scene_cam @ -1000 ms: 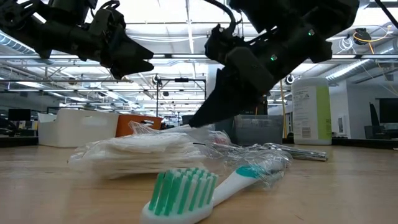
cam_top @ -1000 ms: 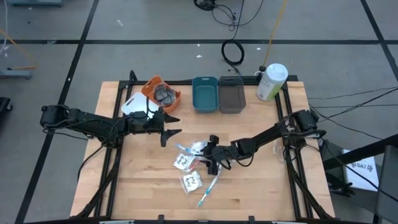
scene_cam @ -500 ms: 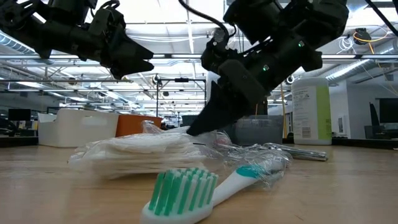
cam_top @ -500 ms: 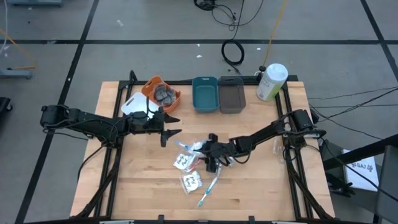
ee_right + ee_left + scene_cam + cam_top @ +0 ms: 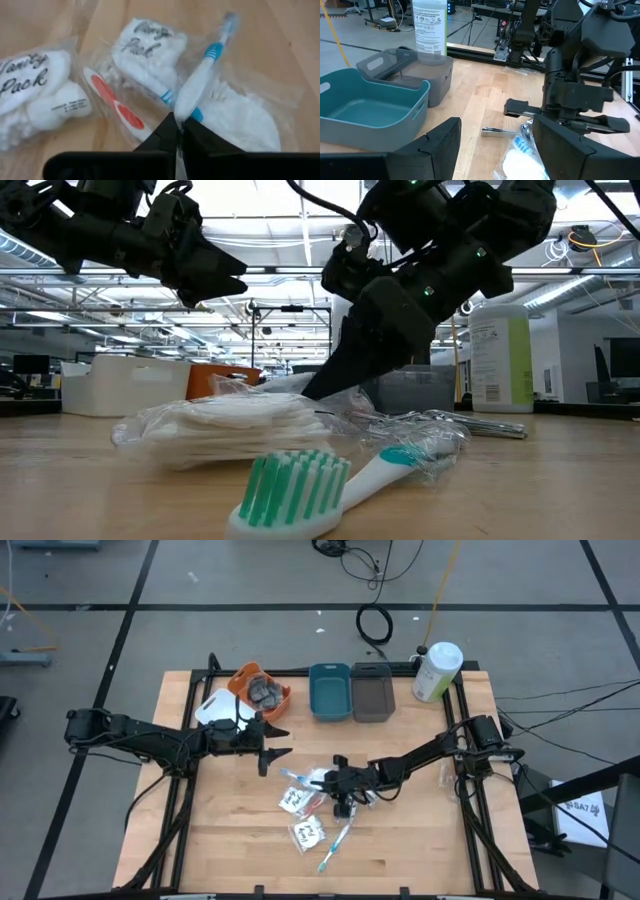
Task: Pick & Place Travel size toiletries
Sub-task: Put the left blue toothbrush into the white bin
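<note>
Toiletries lie in a loose cluster near the middle of the wooden table [image 5: 420, 830]: two white clear-wrapped packets [image 5: 295, 799] marked "Vanity Pack", a third packet [image 5: 308, 832] a little nearer the front edge, and a teal-white toothbrush [image 5: 335, 843] lying apart from them toward the front. Right gripper [image 5: 332, 780] is down in the cluster, fingers closed together on the handle end of a wrapped blue-white toothbrush [image 5: 202, 75] that lies across one packet; a second wrapped brush with an orange-red handle [image 5: 115, 107] lies just beside it. Whether the clear wrap or the brush itself is pinched cannot be told. A small silver tube [image 5: 498, 132] rests on the table beside the cluster, on the side toward the right arm. Left gripper [image 5: 275, 740] hangs above the table with its fingers spread, holding nothing, near the white bin [image 5: 215, 708] and well apart from the cluster. Along the back edge stand the orange bin [image 5: 245, 676] holding dark grey round discs [image 5: 266, 692], the teal bin [image 5: 329, 692], the grey bin [image 5: 372, 692], and the white-and-green bottle [image 5: 437, 671] at the corner.
</note>
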Robot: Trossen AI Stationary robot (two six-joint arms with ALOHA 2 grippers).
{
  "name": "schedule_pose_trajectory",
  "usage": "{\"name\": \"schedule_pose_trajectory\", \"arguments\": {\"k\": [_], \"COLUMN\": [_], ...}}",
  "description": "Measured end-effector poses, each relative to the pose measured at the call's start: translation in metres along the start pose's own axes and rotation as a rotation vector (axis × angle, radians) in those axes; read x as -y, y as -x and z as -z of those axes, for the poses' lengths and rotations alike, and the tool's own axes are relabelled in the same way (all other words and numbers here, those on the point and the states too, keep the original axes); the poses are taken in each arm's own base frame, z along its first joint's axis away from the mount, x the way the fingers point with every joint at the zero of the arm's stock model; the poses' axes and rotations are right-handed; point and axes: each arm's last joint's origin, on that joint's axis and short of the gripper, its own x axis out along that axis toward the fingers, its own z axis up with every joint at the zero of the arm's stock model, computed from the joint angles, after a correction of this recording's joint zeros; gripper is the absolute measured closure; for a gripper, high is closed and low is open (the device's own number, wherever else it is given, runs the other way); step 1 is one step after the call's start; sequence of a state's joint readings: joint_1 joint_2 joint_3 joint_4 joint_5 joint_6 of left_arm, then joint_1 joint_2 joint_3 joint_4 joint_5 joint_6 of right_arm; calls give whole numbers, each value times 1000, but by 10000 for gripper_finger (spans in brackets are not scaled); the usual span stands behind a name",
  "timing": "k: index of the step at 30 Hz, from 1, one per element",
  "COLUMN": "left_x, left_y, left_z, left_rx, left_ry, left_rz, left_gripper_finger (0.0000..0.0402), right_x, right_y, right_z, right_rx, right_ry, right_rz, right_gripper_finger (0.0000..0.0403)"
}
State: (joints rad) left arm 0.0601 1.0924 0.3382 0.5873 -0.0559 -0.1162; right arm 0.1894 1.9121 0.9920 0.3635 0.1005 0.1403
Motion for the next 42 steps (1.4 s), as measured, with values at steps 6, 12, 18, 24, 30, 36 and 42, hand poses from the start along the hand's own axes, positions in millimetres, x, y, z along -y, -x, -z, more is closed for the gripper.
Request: {"name": "schedule_pose_trajectory", "arguments": {"k": [6, 12, 18, 24, 30, 36, 42], "left_x": [0, 0, 1, 23, 37, 46, 55], "left_y": [0, 0, 0, 2, -1, -32, -70], "left_z": [0, 0, 0, 4, -12, -8, -1], "left_rx": [0, 0, -2, -22, 33, -89, -234], "left_ry": [0, 0, 39, -96, -118, -195, -358], "left_rz": [0, 2, 8, 118, 39, 32, 61], "left_gripper_finger": [160, 160, 160, 160, 160, 160, 160], "right_x": [-1, -2, 4, 16, 23, 23, 23], "right_y": [7, 32, 57, 78, 85, 86, 86], "right_z": [-10, -34, -46, -30, -19, -21, -21], "right_rx": [55, 135, 198, 188, 243, 279, 273], "right_ry": [41, 95, 144, 98, 48, 66, 67], "right_rz": [-7, -12, 8, 46, 52, 50, 50], "right_gripper_finger": [400, 401, 402, 402, 402, 403, 403]}}
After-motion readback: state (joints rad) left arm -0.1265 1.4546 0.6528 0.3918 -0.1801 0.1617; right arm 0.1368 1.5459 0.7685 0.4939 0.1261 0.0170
